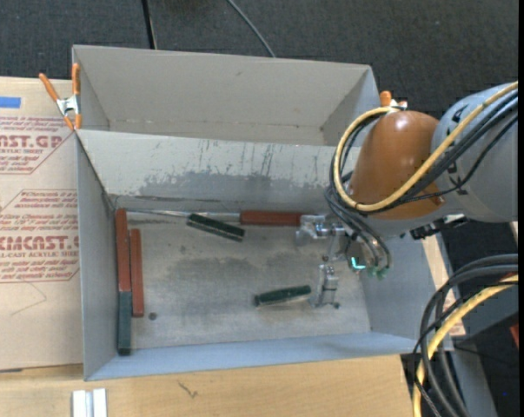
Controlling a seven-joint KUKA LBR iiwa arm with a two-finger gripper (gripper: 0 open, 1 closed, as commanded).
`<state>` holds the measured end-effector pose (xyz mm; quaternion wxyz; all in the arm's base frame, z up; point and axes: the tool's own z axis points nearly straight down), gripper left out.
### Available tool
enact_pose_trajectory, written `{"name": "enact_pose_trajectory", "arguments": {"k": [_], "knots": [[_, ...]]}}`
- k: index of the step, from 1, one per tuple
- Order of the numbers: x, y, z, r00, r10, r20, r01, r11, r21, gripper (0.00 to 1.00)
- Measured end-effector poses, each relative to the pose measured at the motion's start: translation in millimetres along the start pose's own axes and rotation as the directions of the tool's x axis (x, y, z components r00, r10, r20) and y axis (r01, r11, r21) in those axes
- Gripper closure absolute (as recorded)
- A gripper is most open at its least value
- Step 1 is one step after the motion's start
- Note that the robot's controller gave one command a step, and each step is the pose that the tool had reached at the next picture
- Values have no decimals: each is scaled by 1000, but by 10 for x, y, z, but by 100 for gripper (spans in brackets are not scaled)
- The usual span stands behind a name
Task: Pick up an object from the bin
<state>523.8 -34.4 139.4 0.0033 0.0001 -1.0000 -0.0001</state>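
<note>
My gripper (329,288) hangs low over the front right part of the bin floor. Just to its left lies a dark green stick (281,297), almost level, and its right end reaches the gripper's tip. Whether the two touch I cannot tell. Further back, a red-brown stick (268,219) lies along the foot of the back wall, and a second dark green stick (215,226) lies slanted next to it.
Against the left wall lie two long red-brown sticks (121,248) (137,272) side by side, with a short dark green stick (123,323) at their near end. The arm with its orange cover and cables hangs over the bin's right wall.
</note>
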Motion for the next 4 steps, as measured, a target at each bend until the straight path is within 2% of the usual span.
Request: {"name": "enact_pose_trajectory", "arguments": {"k": [1,2,3,4], "knots": [[-19,0,-34,1000,0,7,0,1000,0,0],[445,542,593,995,99,5,-99,995,-1,100],[445,542,593,995,100,5,-100,995,-1,100],[300,518,-688,999,44,8,-44,999,-1,100]]}}
